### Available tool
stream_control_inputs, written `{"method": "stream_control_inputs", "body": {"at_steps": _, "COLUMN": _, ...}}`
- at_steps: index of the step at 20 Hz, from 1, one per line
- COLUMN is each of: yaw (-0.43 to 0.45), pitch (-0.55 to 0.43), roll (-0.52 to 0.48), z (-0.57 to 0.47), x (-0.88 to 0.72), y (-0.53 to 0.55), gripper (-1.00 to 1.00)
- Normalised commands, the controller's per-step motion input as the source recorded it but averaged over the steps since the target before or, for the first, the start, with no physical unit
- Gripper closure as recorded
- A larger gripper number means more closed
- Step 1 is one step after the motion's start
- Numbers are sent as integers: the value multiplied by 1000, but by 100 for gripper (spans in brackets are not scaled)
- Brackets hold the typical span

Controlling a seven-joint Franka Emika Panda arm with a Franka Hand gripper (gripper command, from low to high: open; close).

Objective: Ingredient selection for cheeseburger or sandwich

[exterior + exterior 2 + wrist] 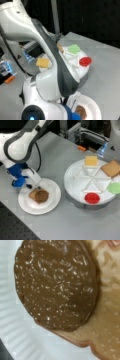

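Only the wrist view gets right down over the patty [56,285]: dark brown, speckled, lying on a toast-brown bread square [105,322] whose edge sticks out on the right, with the ribbed white paper plate [15,322] underneath. In a front view the same small stack sits on the plate [51,202], the patty [41,195] on its bread [32,194], and beside it on the right stands the white divided tray [75,192]. The tray holds a yellow-orange cheese square [91,160] at the far side, a second bread square [111,168] at the far right, a green square [115,187] and a red disc [92,198] at the near edge. In a front view the arm [50,62] blocks much of the tray, though the cheese [42,62], green piece [74,48] and red disc [85,61] show.

Everything rests on a grey surface [62,157]; darkness and some equipment lie beyond it.

The fingers [32,186] hang just over the far left rim of the plate, close beside the stack. They stand well apart, and I see nothing in them.
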Motion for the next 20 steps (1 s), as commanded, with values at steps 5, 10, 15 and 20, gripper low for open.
{"method": "stream_control_inputs", "body": {"at_steps": 5, "yaw": 161, "pitch": 92, "roll": 175, "z": 261, "x": 98, "y": -195, "gripper": -100}}
{"method": "stream_control_inputs", "body": {"at_steps": 10, "yaw": 123, "pitch": 130, "roll": 65, "z": 423, "x": 21, "y": -88, "gripper": -100}}
{"method": "stream_control_inputs", "body": {"at_steps": 15, "yaw": 37, "pitch": 127, "roll": -129, "z": 315, "x": -16, "y": 106, "gripper": -100}}
{"method": "stream_control_inputs", "body": {"at_steps": 20, "yaw": -23, "pitch": 68, "roll": -405, "z": 200, "x": -125, "y": 216, "gripper": -100}}
